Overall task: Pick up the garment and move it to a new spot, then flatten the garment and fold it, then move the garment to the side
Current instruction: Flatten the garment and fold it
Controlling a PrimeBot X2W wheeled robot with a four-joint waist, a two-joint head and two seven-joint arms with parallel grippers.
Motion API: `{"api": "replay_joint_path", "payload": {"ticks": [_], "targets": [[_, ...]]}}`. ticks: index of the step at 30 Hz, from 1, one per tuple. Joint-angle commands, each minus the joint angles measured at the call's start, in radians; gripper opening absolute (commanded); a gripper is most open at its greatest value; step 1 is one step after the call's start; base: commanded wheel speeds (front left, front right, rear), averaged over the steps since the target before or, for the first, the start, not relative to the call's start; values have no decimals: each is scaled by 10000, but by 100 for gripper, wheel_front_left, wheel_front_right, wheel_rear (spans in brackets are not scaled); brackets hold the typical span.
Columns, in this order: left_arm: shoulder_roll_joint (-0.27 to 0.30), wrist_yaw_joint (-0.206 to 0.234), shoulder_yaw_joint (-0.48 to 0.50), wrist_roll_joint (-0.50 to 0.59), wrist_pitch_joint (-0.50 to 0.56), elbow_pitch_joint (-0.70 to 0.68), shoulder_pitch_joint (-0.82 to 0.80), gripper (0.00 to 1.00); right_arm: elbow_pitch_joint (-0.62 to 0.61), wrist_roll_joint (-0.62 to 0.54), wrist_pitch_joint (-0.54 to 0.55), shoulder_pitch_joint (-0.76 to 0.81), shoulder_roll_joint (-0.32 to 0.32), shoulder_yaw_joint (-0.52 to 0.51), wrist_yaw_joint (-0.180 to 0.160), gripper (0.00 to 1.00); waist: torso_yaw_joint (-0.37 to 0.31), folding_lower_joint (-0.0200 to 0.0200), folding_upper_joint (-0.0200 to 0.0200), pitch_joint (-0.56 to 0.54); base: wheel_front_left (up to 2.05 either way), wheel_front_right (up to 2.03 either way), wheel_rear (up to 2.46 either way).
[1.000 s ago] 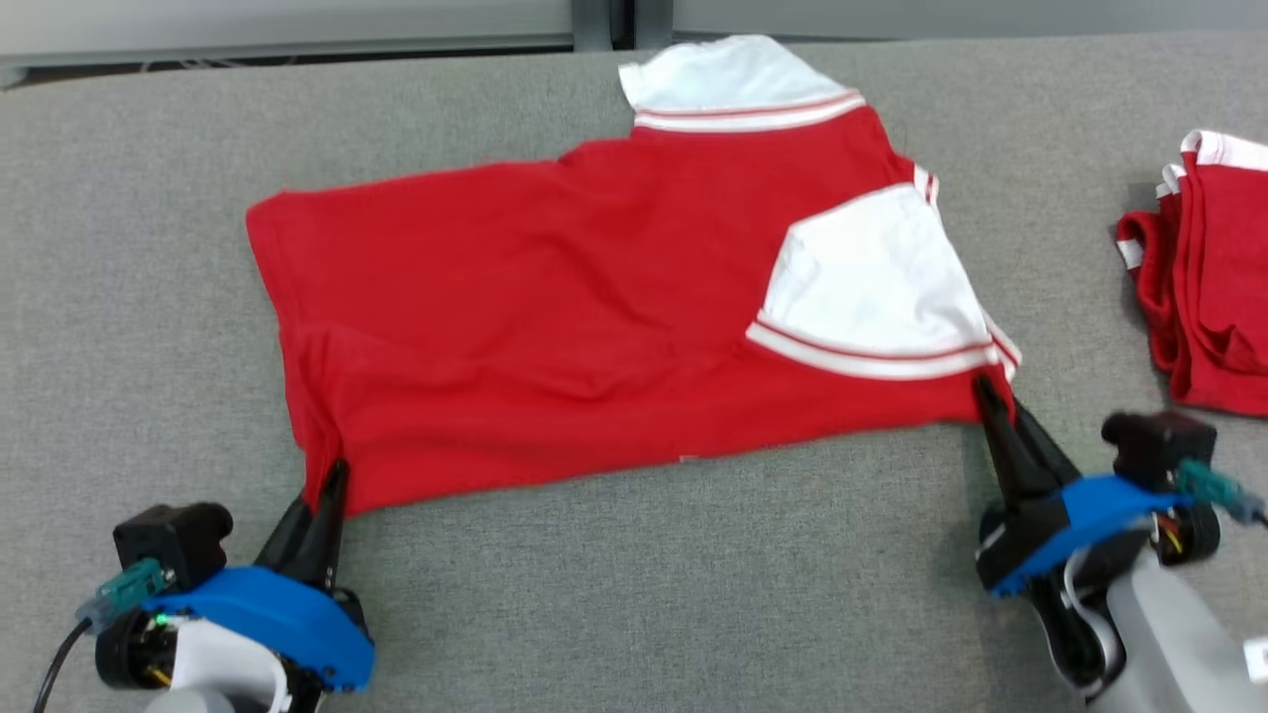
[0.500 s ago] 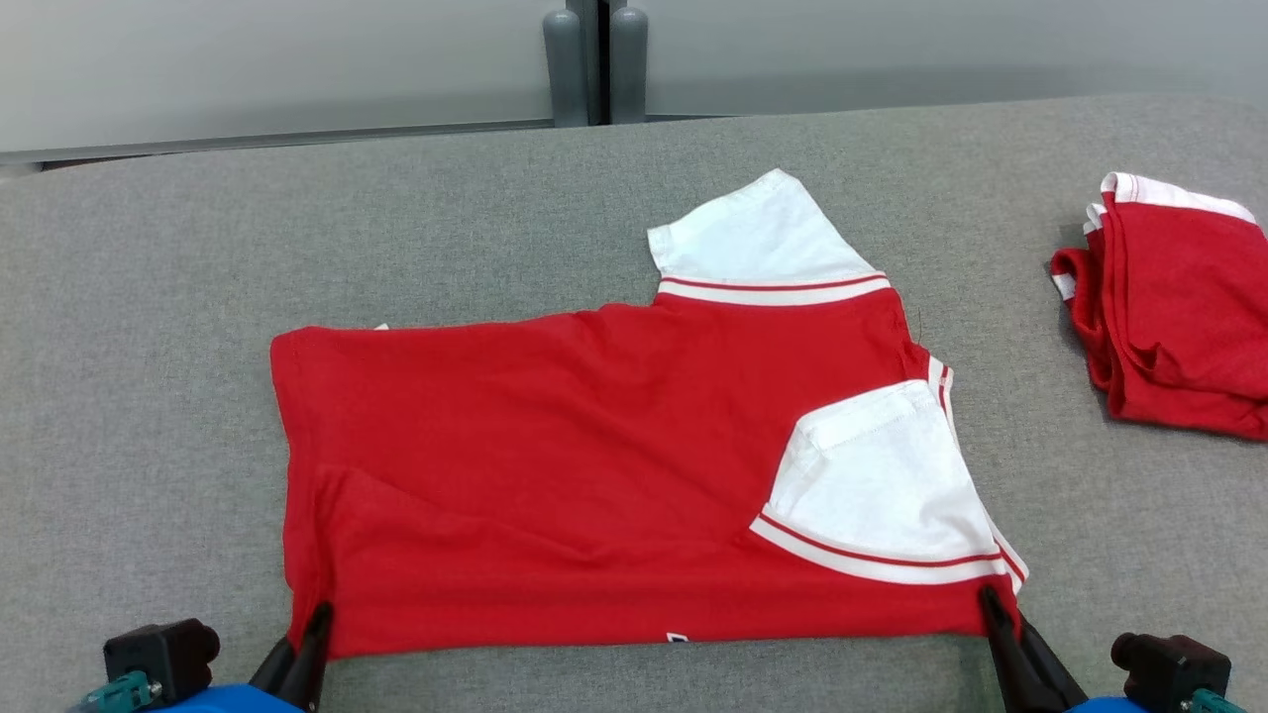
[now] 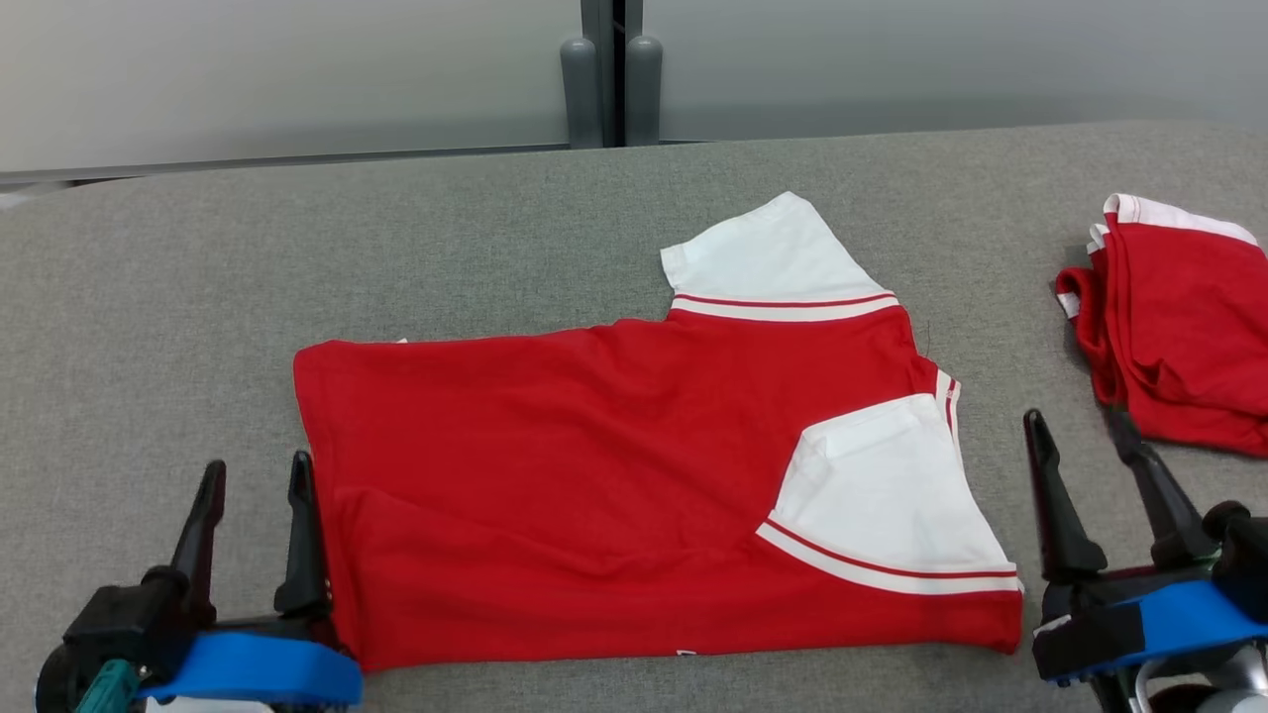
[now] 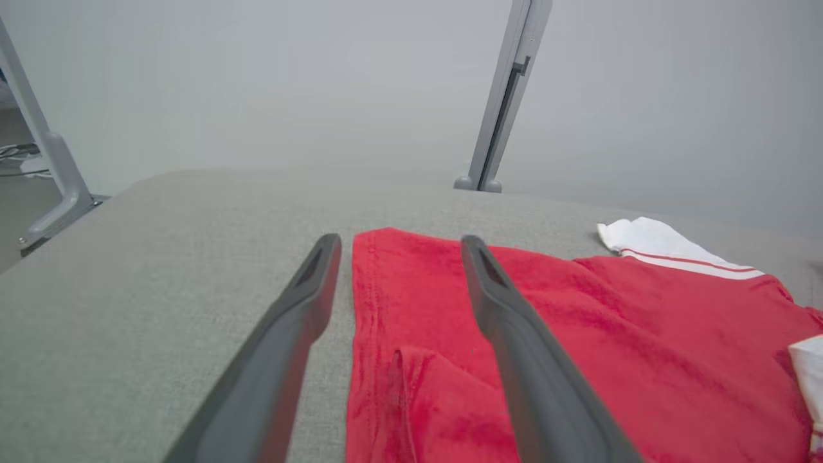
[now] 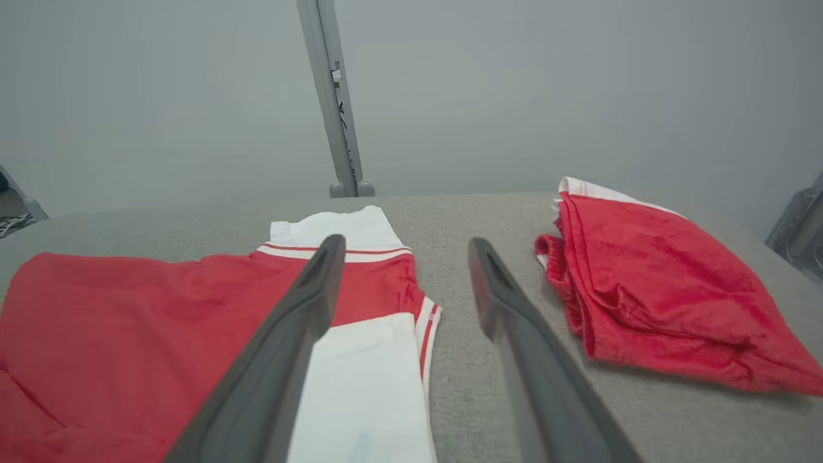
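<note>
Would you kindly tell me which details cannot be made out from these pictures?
Head view: the folded red garment at the right is cut off by the picture's edge.
Head view: the white speck at the near hem of the shirt is too small to identify.
Left wrist view: the fingers of the left gripper hide part of the shirt.

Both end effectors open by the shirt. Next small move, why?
Probably reach the right end effector toward the far white sleeve: it juts past the far edge of the shirt while the near sleeve lies folded in. It and the left end effector stand open, holding nothing.
</note>
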Motion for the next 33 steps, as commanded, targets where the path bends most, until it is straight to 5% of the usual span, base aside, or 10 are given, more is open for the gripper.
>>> {"api": "replay_joint_path", "payload": {"ticks": [1, 15, 23, 33], "targets": [[56, 62, 19, 243, -222, -166, -375, 100, -366, -125, 139, -252, -75, -42, 1, 100, 11, 0, -1, -26, 0, 0, 0], [514, 14, -53, 344, 396, -312, -973, 100, -1152, -78, 533, -595, -26, -205, 1, 100, 21, 0, -1, 165, 0, 0, 0], [959, -845, 1, -530, 1917, 757, -2584, 100, -1021, 14, 445, -944, -23, 183, 1, 100, -132, 0, -1, 794, 0, 0, 0], [1403, -2133, 142, -1873, 3759, 3906, -4905, 100, -471, 167, 108, -1428, 8, 571, 1, 100, -730, 0, -1, 1596, 0, 0, 0]]}}
